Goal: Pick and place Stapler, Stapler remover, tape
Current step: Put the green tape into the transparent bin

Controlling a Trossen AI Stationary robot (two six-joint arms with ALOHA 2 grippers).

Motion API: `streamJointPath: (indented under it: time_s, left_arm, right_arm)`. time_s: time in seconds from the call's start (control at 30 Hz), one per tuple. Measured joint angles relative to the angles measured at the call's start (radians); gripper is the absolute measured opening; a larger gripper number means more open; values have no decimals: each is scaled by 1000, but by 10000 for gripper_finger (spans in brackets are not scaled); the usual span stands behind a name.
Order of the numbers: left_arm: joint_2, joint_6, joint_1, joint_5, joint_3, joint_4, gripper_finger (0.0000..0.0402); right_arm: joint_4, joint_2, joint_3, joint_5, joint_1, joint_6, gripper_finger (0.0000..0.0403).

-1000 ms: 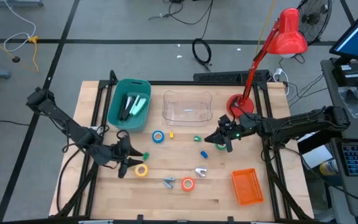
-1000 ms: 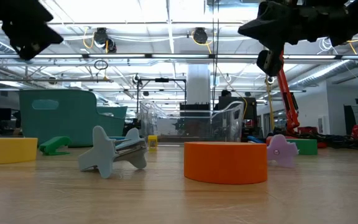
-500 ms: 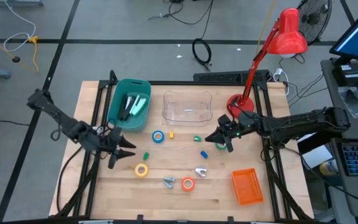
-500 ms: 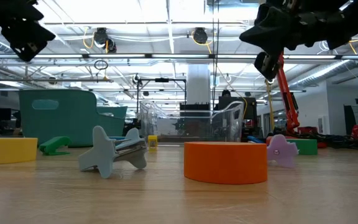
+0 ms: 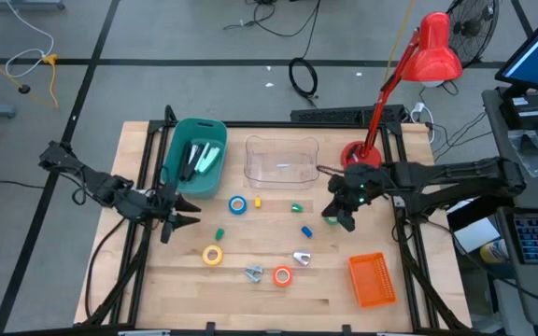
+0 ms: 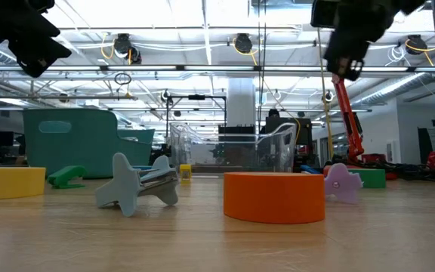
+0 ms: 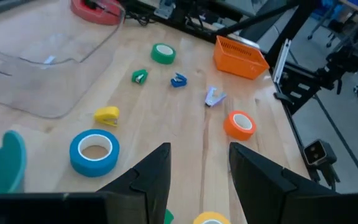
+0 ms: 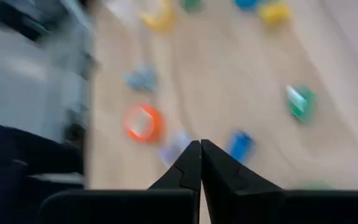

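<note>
We look down on a pale wooden table with a visible grain, framed by dark metal rails. The left gripper hangs above the table's left side, just in front of a teal plastic bin; its two dark, tapered fingers stand apart with bare wood between them, holding nothing. The right gripper is up over the right middle of the table, near the round red base of a desk lamp, and its tapered fingers are pressed tightly together, empty.

The tape lies as four smooth hollow rings. The blue roll sits just in front of a clear, thin-walled plastic tub; the yellow roll lies nearer the front left; the orange roll rests near the front edge, looking like a squat matte cylinder in the low view; the green roll lies close under the right gripper.

A grey, winged staple remover lies just beside the orange roll, and a paler one lies a little to its right. Small green, blue and yellow pieces are scattered between the rolls; we cannot tell what they are. An orange slotted basket sits at the front right.
</note>
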Motion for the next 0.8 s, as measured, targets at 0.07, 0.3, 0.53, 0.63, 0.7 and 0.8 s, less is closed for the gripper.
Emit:
streamJointPath:
  time_s: [0.07,0.3,0.53,0.63,0.7,0.8]
  left_arm:
    - [-25,15,10,1,0,-6,163]
    - [-96,48,52,-4,0,-57,163]
    - [-123,31,94,-2,1,-102,163]
    - [-123,25,105,-3,1,-104,163]
    - [-123,24,110,-2,1,-110,163]
    - [-123,22,111,-2,1,-110,163]
  right_arm:
    - [-150,17,45,31,7,0,0]
    - [-343,82,65,45,11,70,0]
    - [-410,188,64,44,-25,73,12]
    - [-435,226,64,47,-49,52,39]
    - [-423,241,64,68,-64,42,64]
    - [-397,257,64,124,-83,55,100]
